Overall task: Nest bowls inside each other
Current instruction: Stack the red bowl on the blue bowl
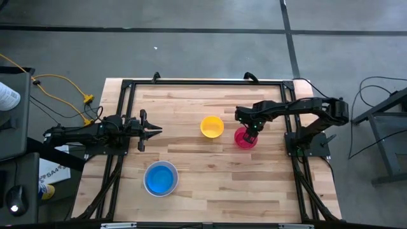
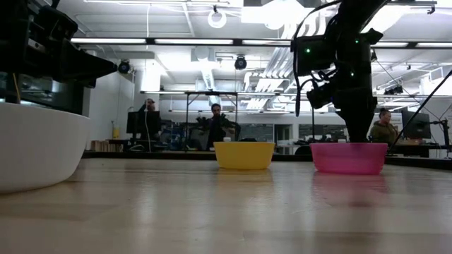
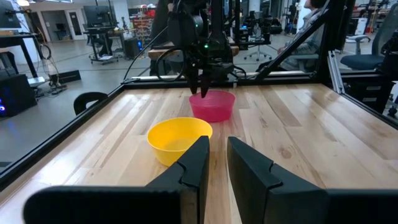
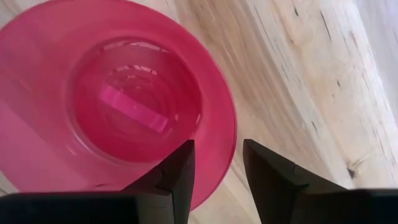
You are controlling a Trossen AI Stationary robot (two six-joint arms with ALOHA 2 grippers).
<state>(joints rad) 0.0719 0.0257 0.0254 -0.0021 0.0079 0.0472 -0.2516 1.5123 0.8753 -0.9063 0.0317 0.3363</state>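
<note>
A pink-red bowl [image 1: 244, 140] stands upright on its base at the table's right, with a yellow bowl [image 1: 212, 126] just left of it. A blue bowl [image 1: 160, 179] sits inside a white bowl [image 2: 35, 148] near the front left. My right gripper [image 4: 217, 152] points down over the pink-red bowl [image 4: 124, 106], open. One finger stands inside the rim and one outside, and neither touches it. My left gripper [image 3: 217, 144] hovers level at the table's left, pointing at the yellow bowl [image 3: 177, 138], with a narrow gap between its fingers and nothing in it.
A black metal frame [image 1: 203, 83] runs around the table's far edge and sides. Bare wood lies between the bowls and along the near right. In the room beyond the table, people sit at desks [image 2: 215, 127].
</note>
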